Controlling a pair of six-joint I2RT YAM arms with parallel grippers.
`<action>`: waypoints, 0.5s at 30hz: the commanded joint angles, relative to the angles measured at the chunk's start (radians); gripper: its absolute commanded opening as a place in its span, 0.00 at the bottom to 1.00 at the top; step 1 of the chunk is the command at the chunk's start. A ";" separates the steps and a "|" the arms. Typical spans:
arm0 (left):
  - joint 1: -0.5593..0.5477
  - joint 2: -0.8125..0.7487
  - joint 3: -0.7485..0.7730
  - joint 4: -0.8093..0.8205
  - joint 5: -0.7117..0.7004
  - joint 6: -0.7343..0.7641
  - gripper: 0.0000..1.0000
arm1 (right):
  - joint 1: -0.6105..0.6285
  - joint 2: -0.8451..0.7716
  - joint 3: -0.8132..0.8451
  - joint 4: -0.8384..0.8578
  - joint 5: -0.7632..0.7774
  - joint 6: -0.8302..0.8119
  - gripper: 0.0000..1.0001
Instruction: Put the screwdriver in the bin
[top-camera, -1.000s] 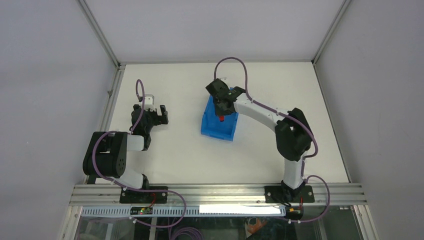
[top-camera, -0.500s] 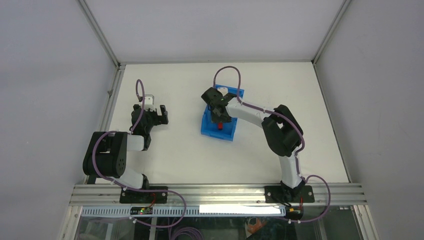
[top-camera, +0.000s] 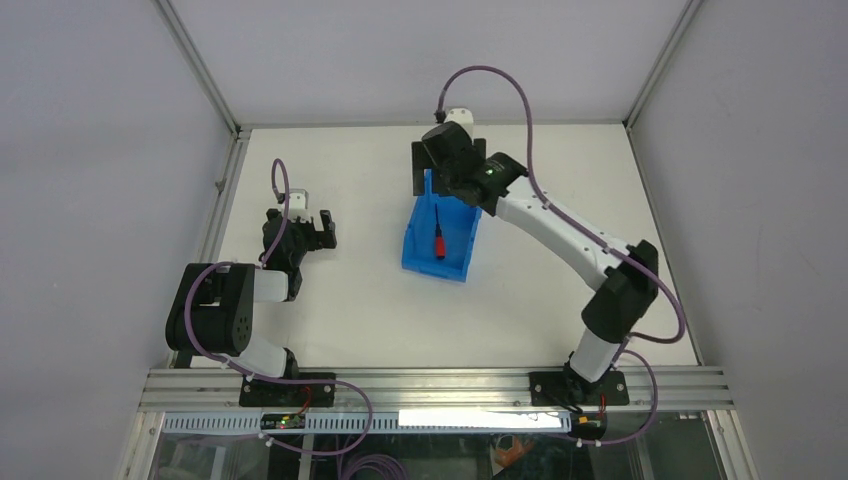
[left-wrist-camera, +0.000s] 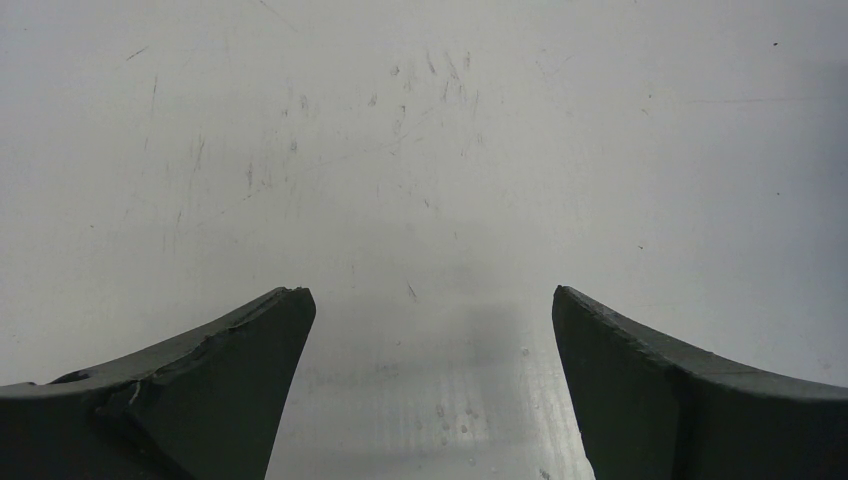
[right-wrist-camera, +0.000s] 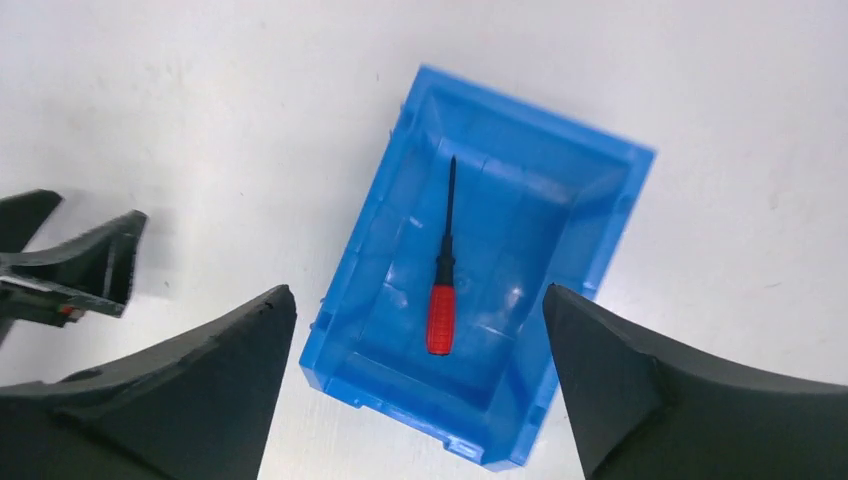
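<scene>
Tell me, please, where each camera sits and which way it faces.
Top external: above and behind, looking down at the table; both arms show.
Left wrist: on the left hand, facing bare table; its fingers show.
Right wrist: above the bin, looking down at the screwdriver; its fingers show.
Top external and right wrist share bin and screwdriver.

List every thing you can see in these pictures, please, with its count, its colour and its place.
bin: 1, blue, on the table, a little beyond its middle.
screwdriver: 1, red handle and black shaft, lying flat on the floor of the bin.
table: 1, white, under everything.
rail: 1, silver, along the near edge of the table, under both arm bases.
cables: purple, looping along both arms.
left gripper: 1, black, open and empty, over bare table at the left.
right gripper: 1, black, open and empty, above the bin, looking down into it.
</scene>
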 joint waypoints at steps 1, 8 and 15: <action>-0.011 -0.021 0.005 0.037 0.007 -0.017 0.99 | 0.000 -0.130 0.054 -0.013 0.087 -0.117 0.99; -0.010 -0.020 0.005 0.036 0.008 -0.017 0.99 | -0.099 -0.275 -0.002 -0.086 0.160 -0.176 0.99; -0.011 -0.020 0.005 0.036 0.007 -0.017 0.99 | -0.352 -0.410 -0.079 -0.193 0.120 -0.195 0.99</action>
